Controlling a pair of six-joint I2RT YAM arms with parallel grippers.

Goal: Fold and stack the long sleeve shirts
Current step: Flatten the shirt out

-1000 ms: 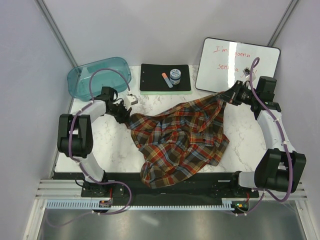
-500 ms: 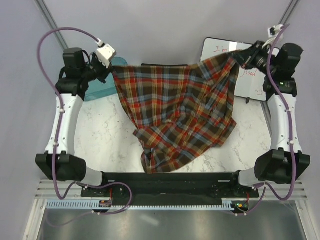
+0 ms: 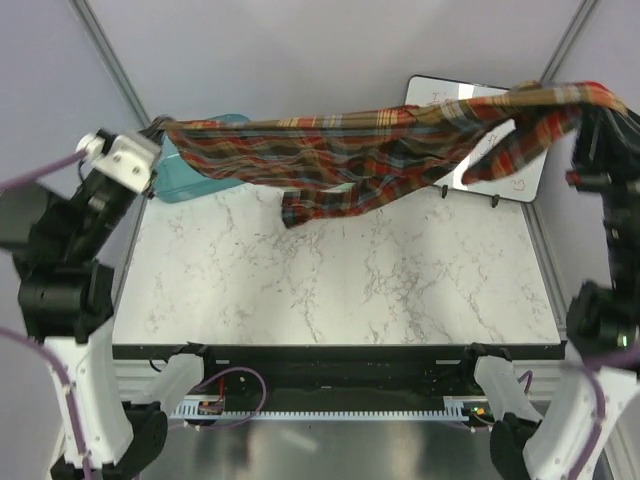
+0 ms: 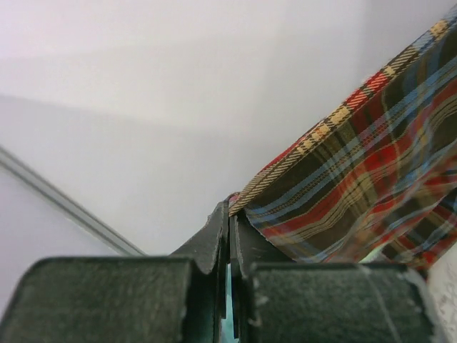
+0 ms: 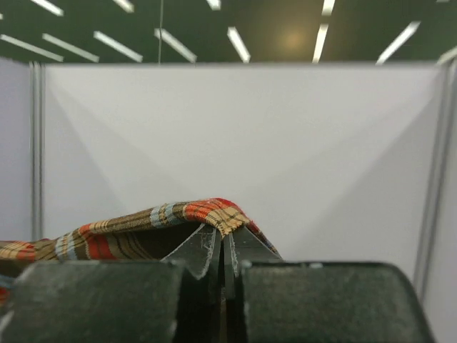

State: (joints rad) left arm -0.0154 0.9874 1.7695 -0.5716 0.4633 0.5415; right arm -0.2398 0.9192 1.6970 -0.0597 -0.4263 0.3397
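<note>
1. I've got the plaid shirt [image 3: 380, 150] up in the air, clear of the marble table [image 3: 340, 280]. It is stretched between the two arms over the table's far edge.
2. Its long axis runs left to right across the top view, with the right end a bit higher in frame than the left. The cloth is bunched into a narrow band, and a loose flap sags down left of the middle.
3. Left gripper [image 4: 229, 214]: jaws pinched tight together on an edge of the shirt. In the wrist view the cloth runs away up and to the right.
4. Right gripper [image 5: 223, 239]: jaws closed hard on a fold of hem. The cloth humps over the tips and trails off to the left.
5. Hard to make out: I can't tell which part is collar, sleeve or body.
6. The shirt covers the middle of the whiteboard [image 3: 520, 175] and of the teal bin [image 3: 185, 175].
7. From above, the right fingertips are hidden behind cloth, and both arms are cut off at the frame edges.
</note>
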